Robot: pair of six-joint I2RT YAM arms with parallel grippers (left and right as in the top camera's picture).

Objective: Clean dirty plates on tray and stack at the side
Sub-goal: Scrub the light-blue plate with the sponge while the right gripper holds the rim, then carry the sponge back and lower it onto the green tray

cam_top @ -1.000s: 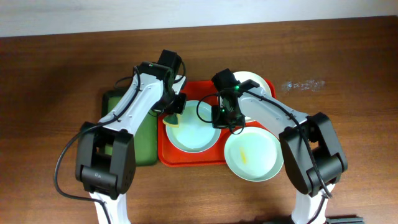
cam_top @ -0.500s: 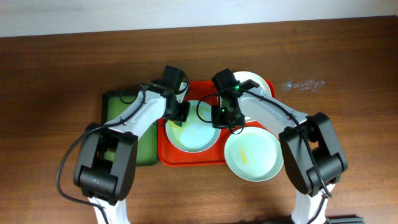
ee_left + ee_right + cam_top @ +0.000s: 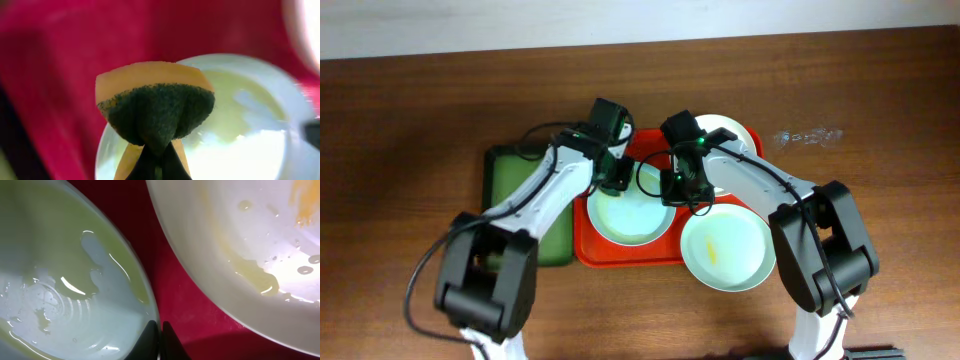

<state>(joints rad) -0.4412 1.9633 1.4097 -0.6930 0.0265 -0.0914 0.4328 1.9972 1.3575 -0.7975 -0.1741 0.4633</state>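
The red tray (image 3: 620, 255) holds a pale blue-green plate (image 3: 632, 215), wet inside. My left gripper (image 3: 616, 176) is shut on a yellow sponge with a dark green scouring face (image 3: 155, 105) and holds it over that plate's back left part (image 3: 240, 130). My right gripper (image 3: 672, 192) is shut on the same plate's right rim (image 3: 120, 280). The white-cream plate (image 3: 728, 135) lies at the tray's back right, with a yellow smear and water drops (image 3: 250, 245). A second pale blue-green plate (image 3: 725, 250) with a yellow smear overlaps the tray's front right corner.
A dark green tray (image 3: 556, 236) lies left of the red tray, partly under my left arm. Brown table (image 3: 880, 120) surrounds both trays. The two arms meet closely over the red tray's back half.
My left gripper has moved right with the sponge, from the plate's left edge to over its back part. The right arm and the plates have not moved.
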